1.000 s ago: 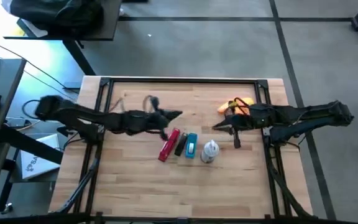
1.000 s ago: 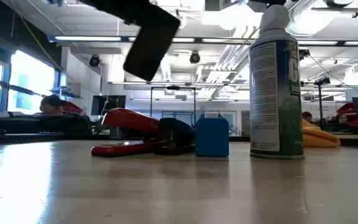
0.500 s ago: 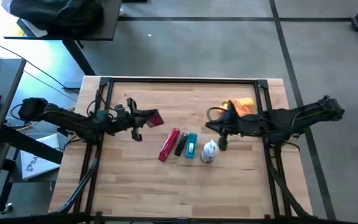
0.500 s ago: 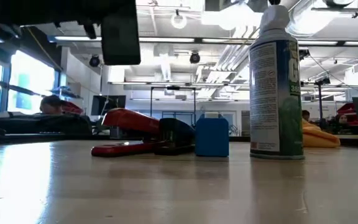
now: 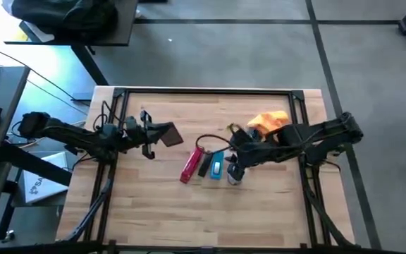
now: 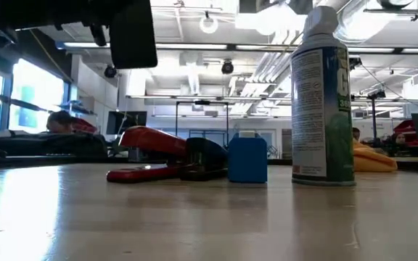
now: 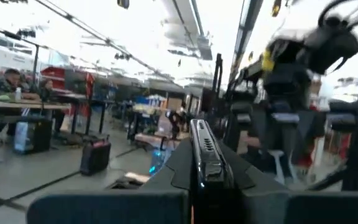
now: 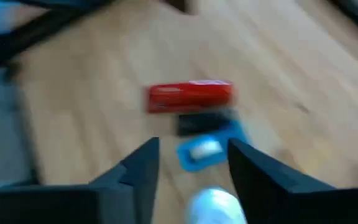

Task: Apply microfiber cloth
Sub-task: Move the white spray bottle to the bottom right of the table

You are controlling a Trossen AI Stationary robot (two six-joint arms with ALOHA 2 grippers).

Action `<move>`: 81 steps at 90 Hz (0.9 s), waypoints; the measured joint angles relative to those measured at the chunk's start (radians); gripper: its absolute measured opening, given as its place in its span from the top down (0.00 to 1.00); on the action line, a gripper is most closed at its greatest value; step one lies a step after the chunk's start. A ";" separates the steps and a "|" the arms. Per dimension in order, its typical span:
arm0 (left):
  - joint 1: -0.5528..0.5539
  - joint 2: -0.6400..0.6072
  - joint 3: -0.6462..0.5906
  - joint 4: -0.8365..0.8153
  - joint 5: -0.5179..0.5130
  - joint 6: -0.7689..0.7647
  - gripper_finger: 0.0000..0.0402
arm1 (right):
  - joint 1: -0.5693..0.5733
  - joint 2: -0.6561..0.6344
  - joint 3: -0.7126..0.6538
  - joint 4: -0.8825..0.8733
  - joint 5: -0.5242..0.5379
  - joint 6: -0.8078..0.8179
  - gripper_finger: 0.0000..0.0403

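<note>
Wooden tabletop (image 5: 154,197): cloth (image 5: 268,121) toward the right edge; right pincer (image 8: 188,163) open, empty, above the bottle (image 5: 235,173); left pincer (image 5: 162,134) closed on a dark, flat object.

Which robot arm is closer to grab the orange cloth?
The right arm, probably. Its open gripper hangs over the spray bottle, with the orange cloth beside that arm. The left gripper sits farther away across the table.
</note>
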 joint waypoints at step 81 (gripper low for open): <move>0.058 -0.004 0.025 0.038 -0.002 -0.024 0.98 | -0.007 0.068 -0.047 -0.209 -0.230 0.475 0.45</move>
